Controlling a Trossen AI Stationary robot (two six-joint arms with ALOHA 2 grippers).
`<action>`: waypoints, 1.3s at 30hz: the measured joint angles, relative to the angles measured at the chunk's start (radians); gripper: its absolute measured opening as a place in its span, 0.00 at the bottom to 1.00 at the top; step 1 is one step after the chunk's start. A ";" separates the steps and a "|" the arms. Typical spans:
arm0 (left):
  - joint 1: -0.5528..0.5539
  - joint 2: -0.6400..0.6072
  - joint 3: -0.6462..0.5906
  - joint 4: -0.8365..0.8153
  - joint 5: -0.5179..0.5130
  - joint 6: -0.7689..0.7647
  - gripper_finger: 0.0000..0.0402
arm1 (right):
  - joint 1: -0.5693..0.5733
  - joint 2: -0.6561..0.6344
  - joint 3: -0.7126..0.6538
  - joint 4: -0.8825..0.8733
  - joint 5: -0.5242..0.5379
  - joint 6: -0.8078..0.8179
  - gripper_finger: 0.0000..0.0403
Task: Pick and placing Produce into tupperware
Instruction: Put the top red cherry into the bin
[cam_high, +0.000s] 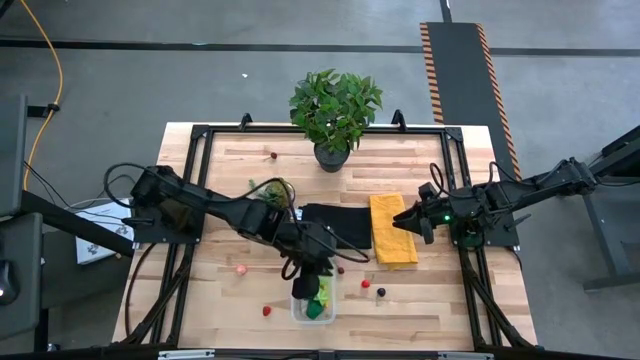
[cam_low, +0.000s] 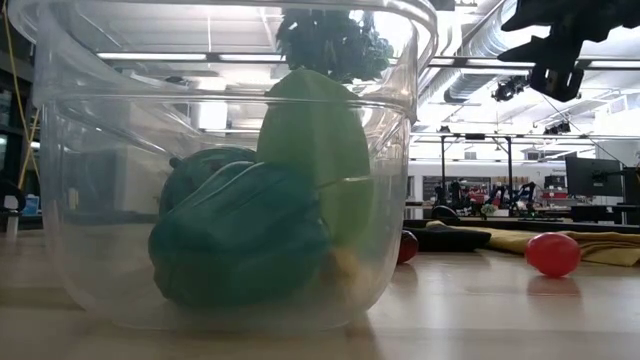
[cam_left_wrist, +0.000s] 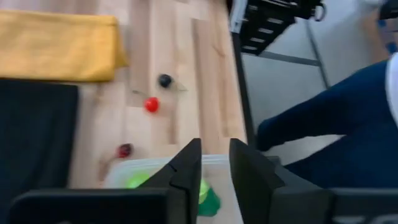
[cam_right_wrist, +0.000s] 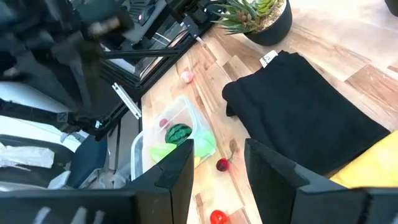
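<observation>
Tupperware (cam_high: 312, 305): clear, lidless, at the near edge of the wooden surface (cam_high: 230, 170), roughly centred. Contents as seen in the low view: dark-green striped piece (cam_low: 235, 245), lime-green piece (cam_low: 315, 140) leaning behind it, something yellowish at the bottom; exact count not legible. Left gripper (cam_high: 310, 283): poised directly over the container, jaws a narrow gap apart in its wrist view, nothing visible between them. Right gripper (cam_high: 415, 222): waiting over the yellow cloth (cam_high: 392, 230), well apart from the container; jaws parted, empty. Task judged partly done: several produce pieces inside, several loose. Outstanding on the surface: pink piece (cam_high: 239, 270) left of the container; red piece (cam_high: 267, 310) a little way off the container's left wall; dark-red piece (cam_high: 341, 269), red piece (cam_high: 365, 283) and dark piece (cam_high: 380, 292) to its right; small red piece (cam_high: 273, 155) far back near the large potted plant (cam_high: 334, 110). Surroundings: black cloth (cam_high: 335, 222) touching the yellow cloth's left edge; small succulent (cam_high: 272, 188) beside the left arm; a person's dark-blue sleeve or leg (cam_left_wrist: 336, 124) beyond the near edge in the left wrist view. Obstructions, as a judgement: none for the red piece left of the container or the red and dark pieces right of it; dark-red piece by the right wall close enough to the plastic to crowd a grasp; far red piece a long reach, close to the plant pot.
</observation>
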 joint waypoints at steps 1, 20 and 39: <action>0.000 0.000 0.022 -0.031 -0.019 0.007 0.15 | 0.000 0.000 0.000 0.000 0.000 -0.003 0.33; 0.030 -0.064 0.235 -0.465 -0.230 -0.003 0.01 | 0.000 -0.001 0.000 0.001 -0.025 -0.045 0.33; 0.041 -0.500 0.198 -0.880 -0.605 -0.205 0.01 | 0.000 0.000 0.000 0.048 0.114 0.042 0.33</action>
